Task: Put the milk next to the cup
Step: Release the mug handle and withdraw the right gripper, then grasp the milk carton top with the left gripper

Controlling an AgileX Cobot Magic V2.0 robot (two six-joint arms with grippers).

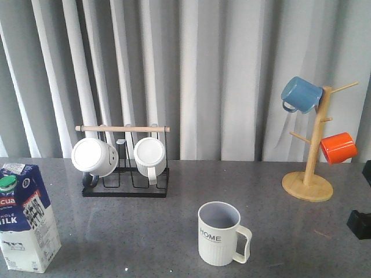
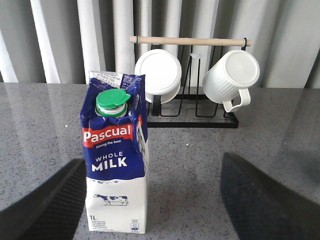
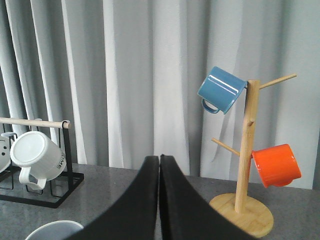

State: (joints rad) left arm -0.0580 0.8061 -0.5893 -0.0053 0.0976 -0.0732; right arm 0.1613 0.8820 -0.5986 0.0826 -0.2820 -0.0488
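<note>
The milk [image 1: 26, 217], a blue-and-white carton with a green cap, stands upright at the table's front left. In the left wrist view the milk [image 2: 116, 165] rises just ahead of my left gripper [image 2: 153, 159], which is open. The carton is close to one finger [image 2: 45, 205] and far from the other [image 2: 265, 200], touching neither. The cup [image 1: 220, 234], a ribbed pale mug marked HOME, stands upright at front centre with its handle to the right. My right gripper [image 3: 159, 162] is shut on nothing, and the cup's rim [image 3: 50, 230] shows low beside it. Neither gripper's jaws show in the front view.
A black wire rack [image 1: 124, 188] with a wooden bar holds two white mugs behind the milk and cup. A wooden mug tree [image 1: 313, 145] at the back right carries a blue mug [image 1: 301, 94] and an orange mug [image 1: 338, 147]. Black shapes [image 1: 359, 225] sit at the right edge.
</note>
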